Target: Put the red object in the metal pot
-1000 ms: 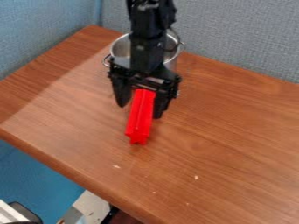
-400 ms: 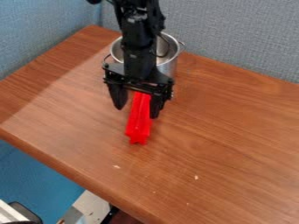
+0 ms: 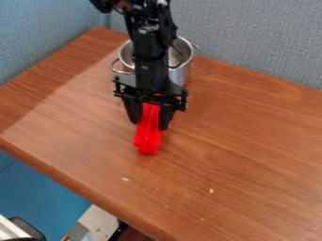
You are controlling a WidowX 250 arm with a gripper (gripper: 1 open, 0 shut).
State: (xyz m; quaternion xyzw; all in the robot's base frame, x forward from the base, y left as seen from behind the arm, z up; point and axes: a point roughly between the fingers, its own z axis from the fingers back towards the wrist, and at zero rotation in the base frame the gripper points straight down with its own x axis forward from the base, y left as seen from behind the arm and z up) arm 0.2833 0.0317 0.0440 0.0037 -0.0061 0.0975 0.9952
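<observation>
The red object [image 3: 150, 135] is a long bright red bar lying on the wooden table, its far end pointing toward the metal pot [image 3: 183, 64]. The pot is a small shiny steel one standing at the back of the table, partly hidden behind the arm. My gripper [image 3: 151, 118] points straight down over the bar's far end, low at the table. A black finger stands close on each side of the bar. Whether the fingers press the bar does not show. The bar's near end lies free on the wood.
The brown wooden table [image 3: 63, 104] has its left and front edges close by, with a drop to the floor beyond. A blue wall stands behind the pot. Bare wood lies to the left and right of the bar.
The gripper has sunk a little onto the bar's far end, and its fingers are still close beside the bar. The bar and the pot have not moved.
</observation>
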